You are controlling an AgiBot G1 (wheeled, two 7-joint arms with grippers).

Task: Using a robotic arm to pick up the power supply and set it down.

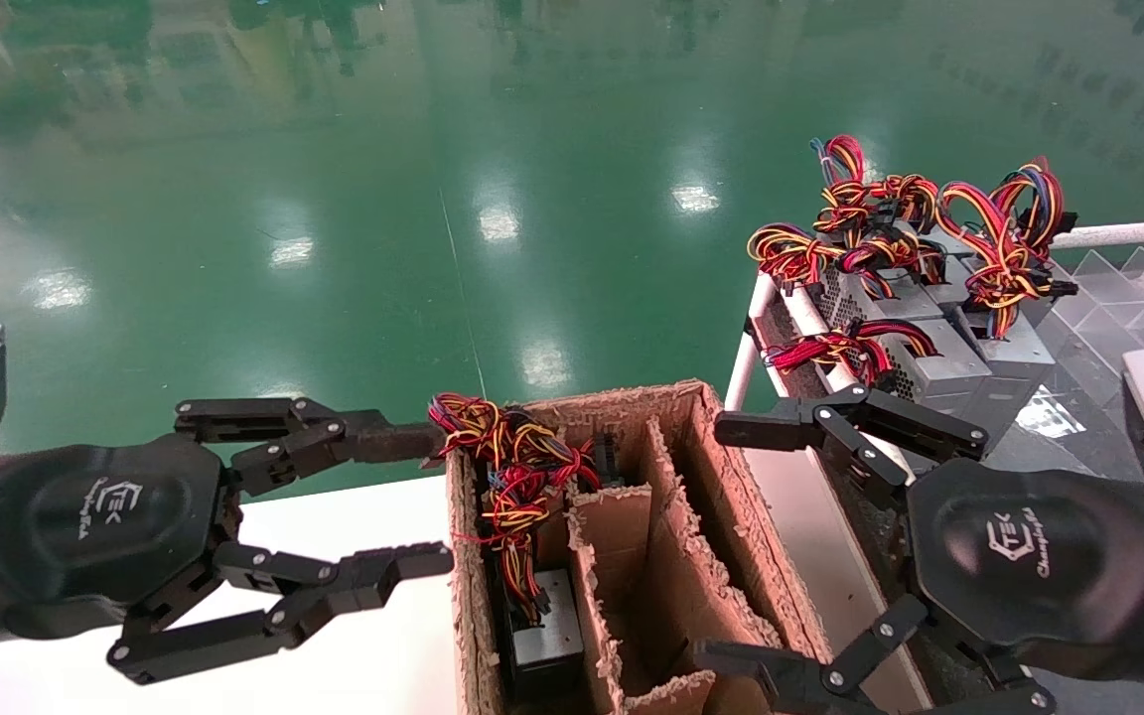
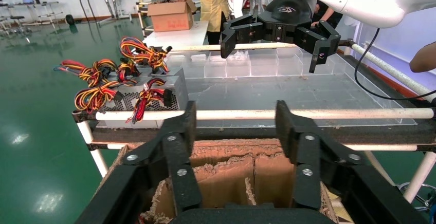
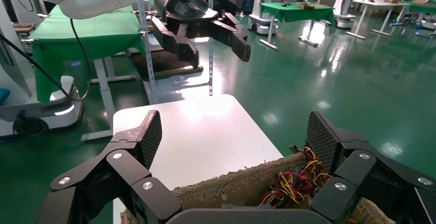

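The left gripper (image 1: 423,506) hung at about nine o'clock in the head view, over the white table (image 1: 354,636), fingers half open and gripping nothing. Its upper fingertip (image 1: 403,440) reached right up to the wire bunch (image 1: 517,467) spilling over the near wall of the cardboard box (image 1: 721,477). And there was the power supply (image 1: 547,636), just to the gripper's three o'clock and lower down, standing on end in the box's leftmost compartment (only its grey end showed under the red, yellow and black wires). The middle compartments, split by ragged cardboard dividers (image 1: 622,536), came next. Further right, at four o'clock, the right gripper (image 1: 741,541) hovered beside the box's far wall, jaws wide apart and empty. Up at two o'clock, more grey units (image 1: 939,348) with bright cables sat together on the rack (image 1: 761,308).
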